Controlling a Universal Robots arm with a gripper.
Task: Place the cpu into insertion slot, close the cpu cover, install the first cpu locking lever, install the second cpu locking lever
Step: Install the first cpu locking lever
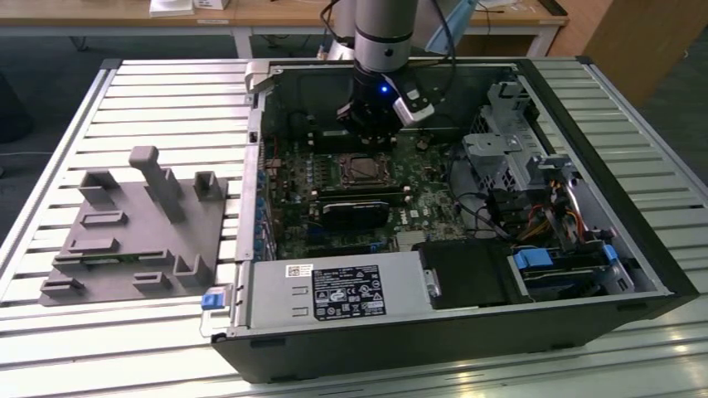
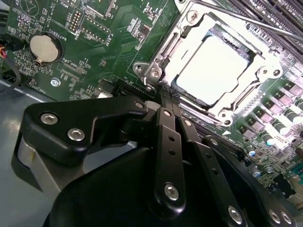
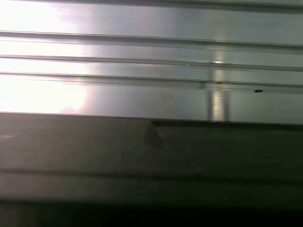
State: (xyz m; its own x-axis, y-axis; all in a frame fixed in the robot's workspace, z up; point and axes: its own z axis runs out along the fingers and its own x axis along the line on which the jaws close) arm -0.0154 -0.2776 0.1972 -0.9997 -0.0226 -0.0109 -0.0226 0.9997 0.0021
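A slatted metal counter (image 1: 166, 99) is seen in the exterior view, with wooden desks behind it. An open computer case (image 1: 387, 348) is laid flat on the counter, and a grey fixture (image 1: 133, 232) with upright pegs is set just beside it, on the exterior view's left. The arm (image 1: 385, 33) is lowered into the case from above, and the pincer (image 1: 367, 133) is held low over the motherboard (image 1: 432, 178), just beside the slot (image 1: 360, 170). A black card (image 1: 354, 209) is mounted next to the slot, and a silver-labelled power supply (image 1: 337, 290) is fitted along the case's near wall. In the second wrist view the cpu (image 2: 213, 71) is seen seated flat in the slot, its pale top brightly lit. The cover (image 2: 163, 49) is laid down over it, so that the chip is framed by the cover's window. A thin metal rod (image 2: 246, 20) is seen running along one side of the cover. In that view the black fingers (image 2: 166, 142) are drawn together to a clenched tip, and nothing can be made out between them. The tip is placed at a corner of the cover; whether it is touching the metal cannot be told. A round coin battery (image 2: 43, 48) is seated in the green board, well apart from the slot. In the first wrist view bright counter slats are shown above a dark edge of the case.
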